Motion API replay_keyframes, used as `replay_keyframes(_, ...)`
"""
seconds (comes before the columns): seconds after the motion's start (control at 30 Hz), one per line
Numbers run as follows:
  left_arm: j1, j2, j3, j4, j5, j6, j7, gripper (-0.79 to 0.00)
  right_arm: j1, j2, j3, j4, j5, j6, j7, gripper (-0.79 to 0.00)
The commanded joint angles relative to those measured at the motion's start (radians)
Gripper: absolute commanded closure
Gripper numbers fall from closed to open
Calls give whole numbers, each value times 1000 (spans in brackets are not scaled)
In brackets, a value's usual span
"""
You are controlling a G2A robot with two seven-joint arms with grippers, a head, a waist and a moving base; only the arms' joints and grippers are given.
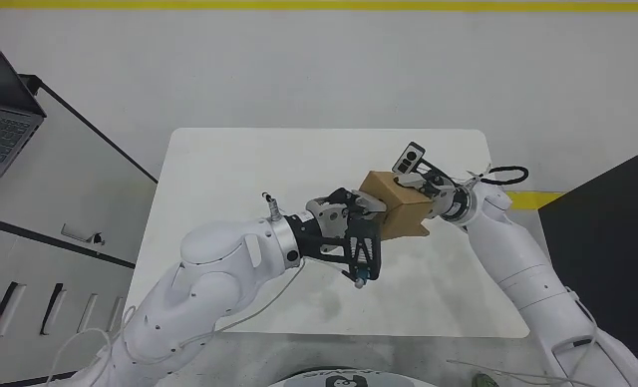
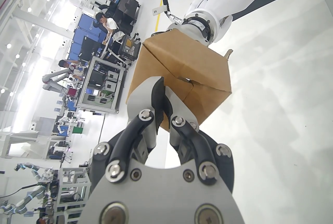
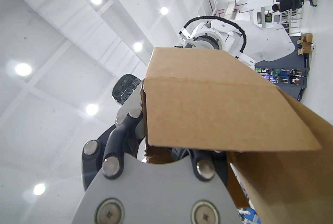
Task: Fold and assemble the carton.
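Top view: the carton [image 1: 397, 201] sits up off the white counter [image 1: 239, 188], toward its far right side, sandwiched between both arms. The left end effector [image 1: 365, 211] meets it from the robot's left and the right end effector [image 1: 432, 203] from the other side.

Left wrist view: the fingers [image 2: 145, 97] are pretty much drawn together, black pads meeting, tips right up against the carton's lower corner. The flaps on that end are folded in, with the seam showing. Can't tell if any cardboard is actually pinched there.

Right wrist view: this end effector is clamped on the carton's wall. One finger [image 3: 128, 108] lies outside the wall and the other is hidden behind the cardboard.
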Motion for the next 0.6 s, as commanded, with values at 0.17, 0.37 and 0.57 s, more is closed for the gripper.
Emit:
replay_keyframes(0.17, -11, -3, 9, 13, -5, 0, -2, 0, 0, 0, 0, 0, 0, 0, 0, 0)
replay_keyframes(0.37, -16, -5, 14, 20, -8, 2, -5, 0, 0, 0, 0, 0, 0, 0, 0, 0)
replay_keyframes(0.57, -14, -5, 9, 17, -11, 3, -6, 0, 0, 0, 0, 0, 0, 0, 0, 0)
